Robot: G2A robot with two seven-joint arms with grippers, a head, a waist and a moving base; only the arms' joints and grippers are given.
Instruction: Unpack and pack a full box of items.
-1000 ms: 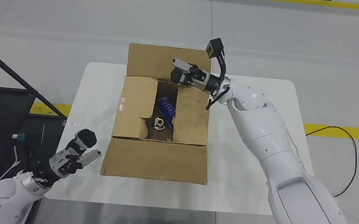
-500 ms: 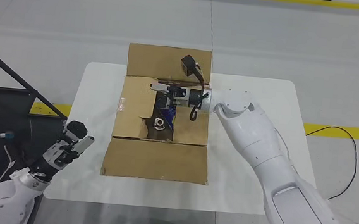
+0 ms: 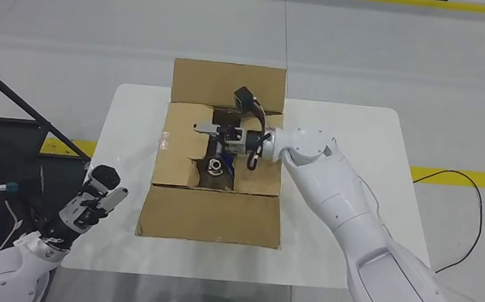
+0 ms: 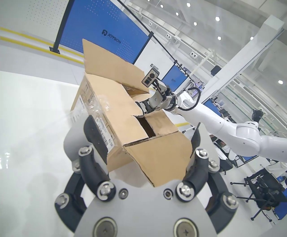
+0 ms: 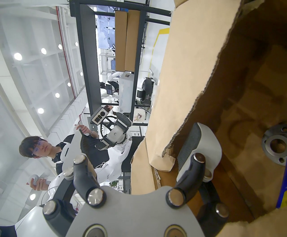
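From above, the cardboard box sits at the middle of the white bench with its flaps spread. The right claw comes in from 3 o'clock, low over the opening and at the inner flap on the box's 9 o'clock side. The right wrist view adds the detail: the right claw is released and wide. The torn edge of that flap stands between its fingers, one finger inside the box and the other outside, and neither presses the cardboard. That view also shows a grey metal ring with bolt holes on the box floor beyond the inner finger, and a sliver of something blue at the edge. From above, the metal ring lies at about 5 o'clock of the right claw, just beside it. The left claw hangs off the bench's corner, at about 8 o'clock of the box and well apart from it. Its own wrist view shows the left claw released and empty. Beyond its spread fingers stands the box, where the right claw dips in.
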